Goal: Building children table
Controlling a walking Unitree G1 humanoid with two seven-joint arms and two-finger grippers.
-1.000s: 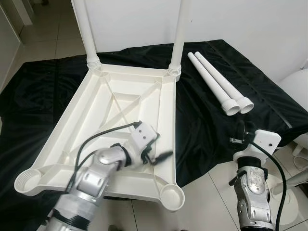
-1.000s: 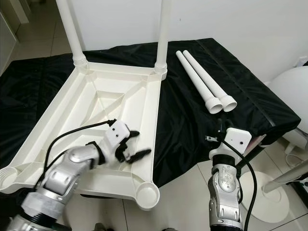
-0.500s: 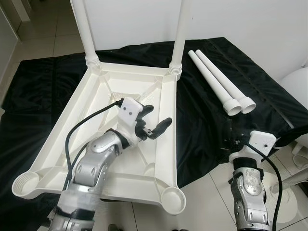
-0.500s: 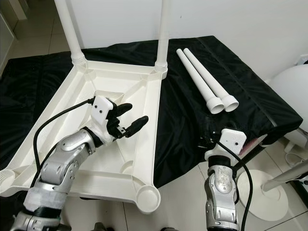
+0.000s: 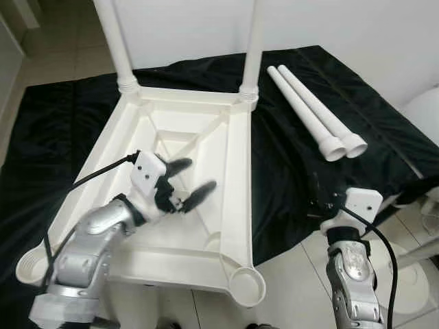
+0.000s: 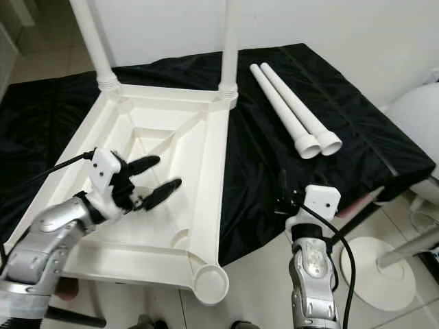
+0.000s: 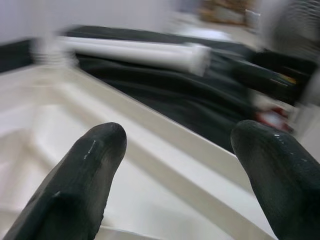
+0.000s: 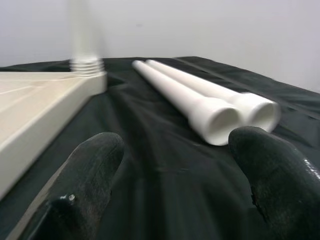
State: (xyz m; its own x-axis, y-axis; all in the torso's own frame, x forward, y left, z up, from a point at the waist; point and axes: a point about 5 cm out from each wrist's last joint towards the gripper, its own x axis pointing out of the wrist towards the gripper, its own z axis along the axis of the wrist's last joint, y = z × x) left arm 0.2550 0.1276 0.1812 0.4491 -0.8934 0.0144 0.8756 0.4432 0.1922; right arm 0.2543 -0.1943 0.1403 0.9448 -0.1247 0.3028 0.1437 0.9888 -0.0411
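The white plastic tabletop (image 5: 233, 147) lies upside down on the black-draped surface (image 5: 295, 171) w/ two legs (image 5: 252, 41) already standing in its far corner sockets, while two loose legs (image 5: 312, 113) lie side by side on the cloth to the right, well apart from it. Left gripper (image 5: 184, 184) hovers over the tabletop's underside, fingers spread & empty; right gripper (image 8: 175, 165) sits low at the near right edge of the surface, also spread, facing the loose legs' open ends. Prob. mid-assembly, approx. half done: next move likely needs the right gripper to reach forward, clamp one loose leg and carry it to an empty near socket (image 5: 245, 282).
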